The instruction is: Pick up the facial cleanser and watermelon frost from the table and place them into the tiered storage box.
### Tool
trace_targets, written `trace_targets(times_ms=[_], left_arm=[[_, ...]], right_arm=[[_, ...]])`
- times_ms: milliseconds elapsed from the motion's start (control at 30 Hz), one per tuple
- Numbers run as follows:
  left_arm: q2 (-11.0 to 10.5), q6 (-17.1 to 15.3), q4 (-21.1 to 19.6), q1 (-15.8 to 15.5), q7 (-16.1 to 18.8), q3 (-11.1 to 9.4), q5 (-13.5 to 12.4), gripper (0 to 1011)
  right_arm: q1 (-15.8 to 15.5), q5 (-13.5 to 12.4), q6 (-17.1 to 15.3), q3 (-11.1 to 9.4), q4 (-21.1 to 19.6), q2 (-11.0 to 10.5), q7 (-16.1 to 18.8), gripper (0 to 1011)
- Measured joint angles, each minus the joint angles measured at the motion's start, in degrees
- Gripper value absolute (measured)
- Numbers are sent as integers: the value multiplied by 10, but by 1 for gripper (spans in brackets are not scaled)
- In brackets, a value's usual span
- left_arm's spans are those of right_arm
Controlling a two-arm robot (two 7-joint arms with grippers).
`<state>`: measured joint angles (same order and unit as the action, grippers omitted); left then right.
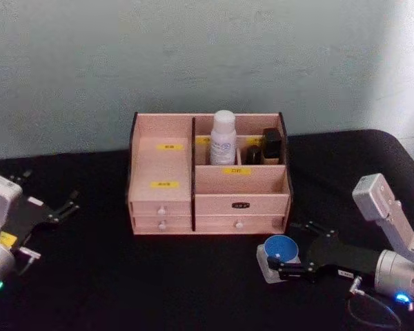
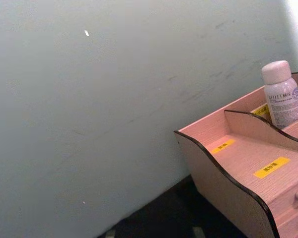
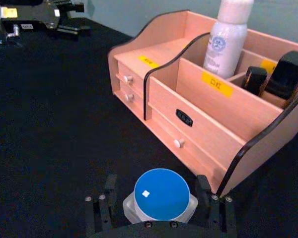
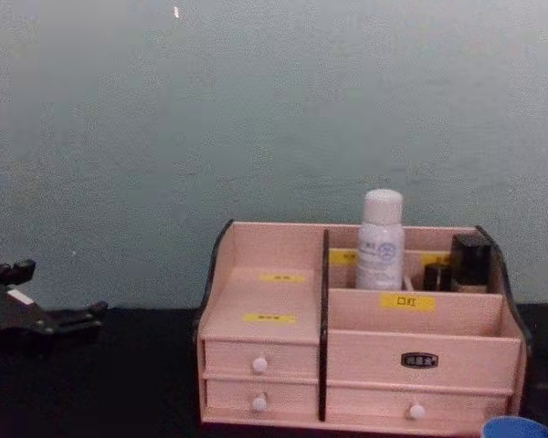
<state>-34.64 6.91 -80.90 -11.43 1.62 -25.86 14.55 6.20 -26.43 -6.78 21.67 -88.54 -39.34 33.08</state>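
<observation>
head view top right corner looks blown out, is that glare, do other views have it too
Head view: yes, bright light washes out the pale grey-green wall. Left wrist view: same bleached patch near the white plastic bottle. Right wrist view: a glint on the round blue jar lid.

Yellow label (image 4: 407, 301) on storage box (image 4: 365, 358) reads 口红.

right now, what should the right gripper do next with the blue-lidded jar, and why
Probably shut the right gripper on the blue-lidded jar: its open fingers flank it on the table, just in front of the tiered storage box. The left gripper rests open at the far left.
</observation>
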Motion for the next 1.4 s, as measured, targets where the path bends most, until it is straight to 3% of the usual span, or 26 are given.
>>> trace_targets(times_ms=[567, 1400], left_arm=[[0, 0, 0, 0, 0, 0, 0, 1001], [0, 0, 0, 0, 0, 0, 0, 1001]], right_arm=[[14, 0, -14, 16, 21, 4, 0, 1000], [24, -9, -25, 22, 36, 9, -3, 1000]])
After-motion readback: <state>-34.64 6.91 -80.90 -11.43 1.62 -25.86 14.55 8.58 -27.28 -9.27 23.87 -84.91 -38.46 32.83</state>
